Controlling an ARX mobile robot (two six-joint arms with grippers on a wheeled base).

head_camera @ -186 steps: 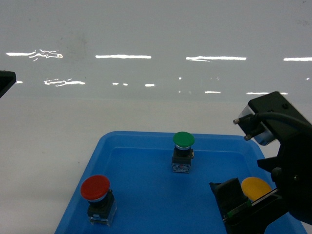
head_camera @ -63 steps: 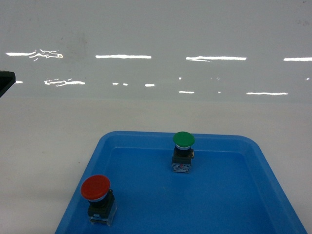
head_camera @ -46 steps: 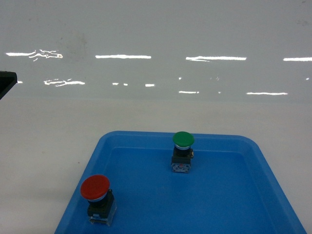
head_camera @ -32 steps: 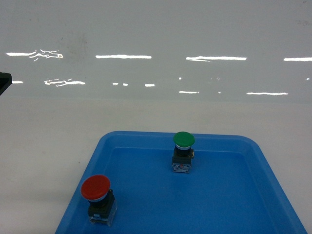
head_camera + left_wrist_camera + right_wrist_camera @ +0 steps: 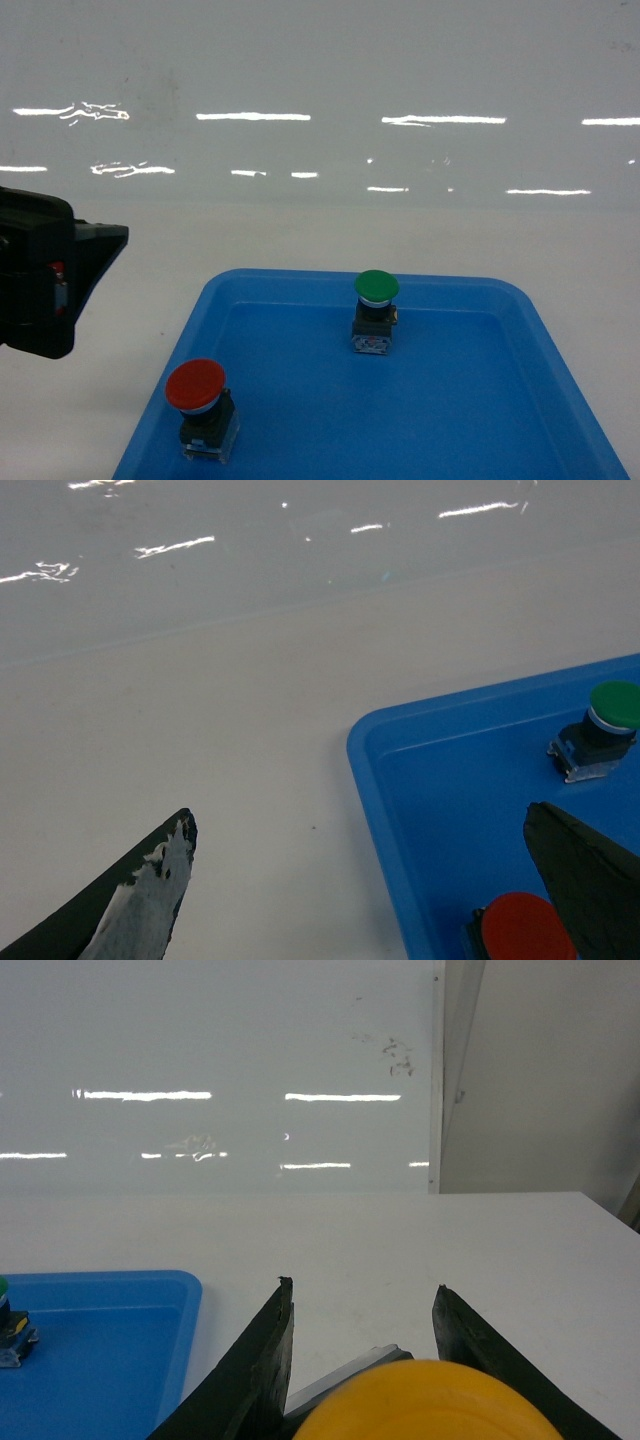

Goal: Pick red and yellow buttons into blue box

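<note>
Yellow domed button (image 5: 415, 1405) gripped in right tool (image 5: 362, 1360); left tool (image 5: 360, 890) spread open.

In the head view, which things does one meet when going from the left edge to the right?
left gripper → red button → green button → right rim of the blue tray

Left gripper (image 5: 360, 880): black tapered jaws, 1 with worn whitish pad; boxy black housing.
</note>
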